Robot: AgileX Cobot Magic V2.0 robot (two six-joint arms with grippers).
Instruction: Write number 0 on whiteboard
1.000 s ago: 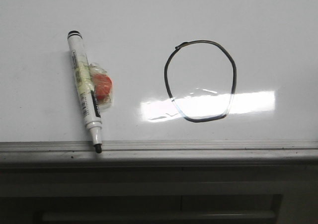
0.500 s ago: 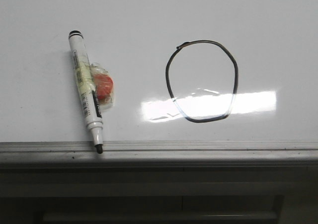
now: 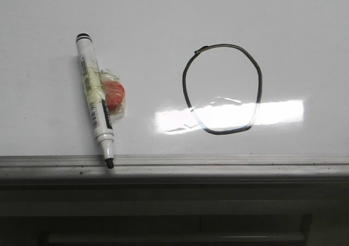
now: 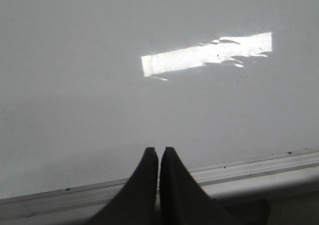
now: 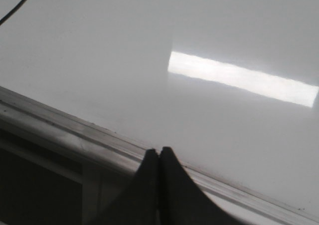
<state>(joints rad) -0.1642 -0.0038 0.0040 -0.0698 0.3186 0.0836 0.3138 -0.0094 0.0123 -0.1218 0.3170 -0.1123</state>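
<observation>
The number 0 [image 3: 259, 88] is a thin black oval outline drawn on the whiteboard [image 3: 163, 22], right of centre in the front view, with a small nub at its upper left. A short piece of its line [image 5: 17, 4] shows at a corner of the right wrist view. Neither gripper appears in the front view. My left gripper [image 4: 159, 150] is shut and holds nothing, over the board's near rail [image 4: 259, 166]. My right gripper [image 5: 159, 151] is shut and empty too, above the grey rail [image 5: 60, 130].
A white marker pen [image 3: 94, 105] with a black tip lies uncapped on the left of the board, its tip on the rail [image 3: 218, 161]. An orange-red lump in clear wrap [image 3: 113, 95] is stuck to its side. A bright glare strip [image 3: 278, 113] crosses the oval's lower part.
</observation>
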